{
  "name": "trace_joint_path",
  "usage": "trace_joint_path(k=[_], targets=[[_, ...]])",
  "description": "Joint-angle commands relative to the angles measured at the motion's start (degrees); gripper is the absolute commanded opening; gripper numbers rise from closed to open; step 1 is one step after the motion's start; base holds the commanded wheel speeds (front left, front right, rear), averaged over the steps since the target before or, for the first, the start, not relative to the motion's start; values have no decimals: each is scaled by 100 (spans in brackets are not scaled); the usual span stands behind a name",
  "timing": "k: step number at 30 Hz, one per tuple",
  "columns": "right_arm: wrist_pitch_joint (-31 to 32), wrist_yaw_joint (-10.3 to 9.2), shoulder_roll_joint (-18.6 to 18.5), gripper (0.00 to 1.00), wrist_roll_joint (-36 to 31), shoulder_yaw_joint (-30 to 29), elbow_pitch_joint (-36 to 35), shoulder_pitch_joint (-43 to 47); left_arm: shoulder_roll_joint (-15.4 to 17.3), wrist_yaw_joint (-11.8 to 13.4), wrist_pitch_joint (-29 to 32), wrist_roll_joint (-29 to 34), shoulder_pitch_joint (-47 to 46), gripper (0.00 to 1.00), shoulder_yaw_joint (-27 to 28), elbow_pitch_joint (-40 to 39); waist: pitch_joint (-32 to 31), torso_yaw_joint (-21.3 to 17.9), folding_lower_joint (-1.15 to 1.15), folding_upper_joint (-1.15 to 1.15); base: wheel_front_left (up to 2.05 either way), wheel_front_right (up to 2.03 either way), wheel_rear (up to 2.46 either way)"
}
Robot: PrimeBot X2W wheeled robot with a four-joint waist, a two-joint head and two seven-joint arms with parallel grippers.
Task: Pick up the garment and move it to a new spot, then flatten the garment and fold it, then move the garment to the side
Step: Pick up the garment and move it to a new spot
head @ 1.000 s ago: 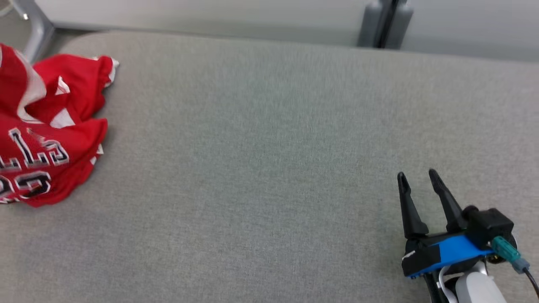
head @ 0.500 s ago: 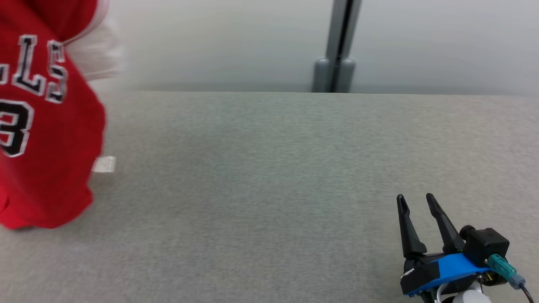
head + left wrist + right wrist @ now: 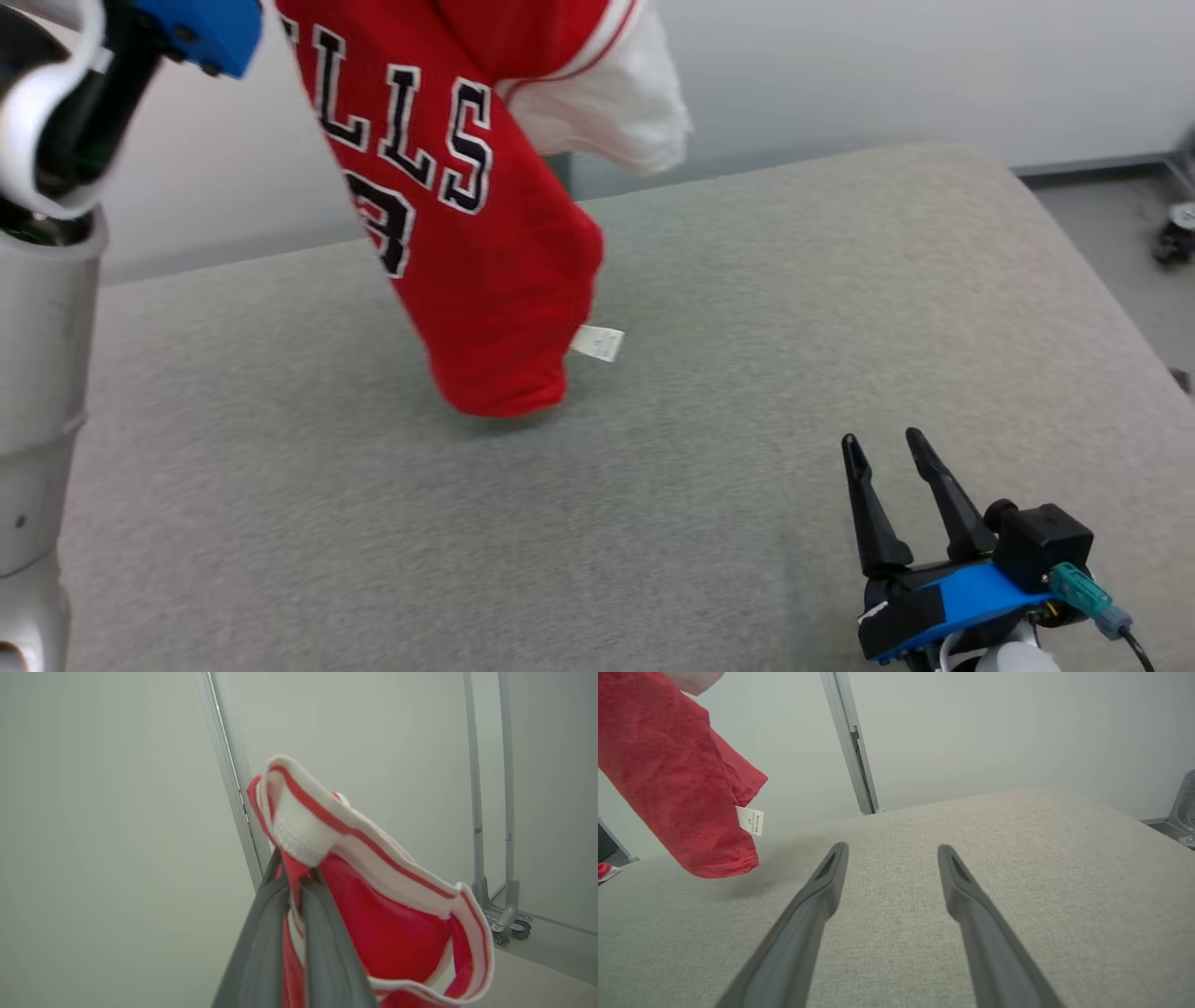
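Observation:
The garment (image 3: 467, 261) is a red jersey with black-and-white letters and white trim. It hangs in the air over the grey table (image 3: 794, 280), its lower end just touching or just above the cloth surface. In the left wrist view my left gripper (image 3: 294, 882) is shut on the garment (image 3: 387, 924) just under its white-and-red ribbed trim. My left wrist (image 3: 196, 28) shows at the top left of the head view. My right gripper (image 3: 882, 443) hovers above the table's near right, open and holding nothing. From it (image 3: 892, 851) the garment (image 3: 677, 779) hangs far to the left.
A white care label (image 3: 597, 343) sticks out of the garment's lower side. My pale left forearm (image 3: 37, 373) stands along the left edge. A metal post (image 3: 850, 742) rises behind the table. The table's right edge drops to floor with a wheeled base (image 3: 1176, 233).
The garment lay crumpled on the table at the left; now it hangs lifted from my left gripper over the middle. The head camera has turned. My right gripper stays open.

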Motion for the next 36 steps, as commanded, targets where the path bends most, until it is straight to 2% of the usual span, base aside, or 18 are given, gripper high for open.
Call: trace_joint_path(k=[1, 6, 11, 18, 22, 24, 25, 30, 36], targets=[[-34, 1, -26, 100, 74, 51, -33, -47, -50, -31, 0, -40, 134, 0, -84, 39, -58, -229, 0, 0, 0, 0, 0], [-34, 1, -23, 100, 111, 63, -79, -125, -190, -38, -105, -15, 576, 0, -398, 230, 111, -429, 0, 0, 0, 0, 0], [-37, 1, -25, 100, 118, 25, -63, -159, -343, -38, -281, 18, 1239, 0, -756, 528, 187, -459, 0, 0, 0, 0, 0], [-37, 1, -25, 100, 68, 1, -54, -212, -797, 114, -992, -187, 2744, 0, -1057, 1625, 154, -473, 0, 0, 0, 0, 0], [-38, 1, -22, 100, 18, -49, -69, -141, -1086, 213, -1462, -256, 3251, 0, -1111, 2349, 112, -397, 0, 0, 0, 0, 0], [-38, 1, -24, 100, 4, -57, -74, -101, -1211, 212, -1736, -241, 3367, 48, -1138, 2615, 98, -354, 0, 0, 0, 0, 0], [-38, 1, -25, 100, 1, -68, -73, -83, -1271, 208, -1872, -240, 3410, 100, -1144, 2732, 85, -327, 0, 0, 0, 0, 0], [-23, 1, -23, 100, -47, -121, -87, -5, -1485, 162, -2486, -371, 3522, 100, -1058, 2990, -23, -142, 0, 0, 0, 0, 0], [57, 1, -26, 100, -122, -269, -146, 127, -1517, 93, -3494, -566, 3847, 100, -786, 2639, -152, 147, 0, 0, 0, 0, 0]])
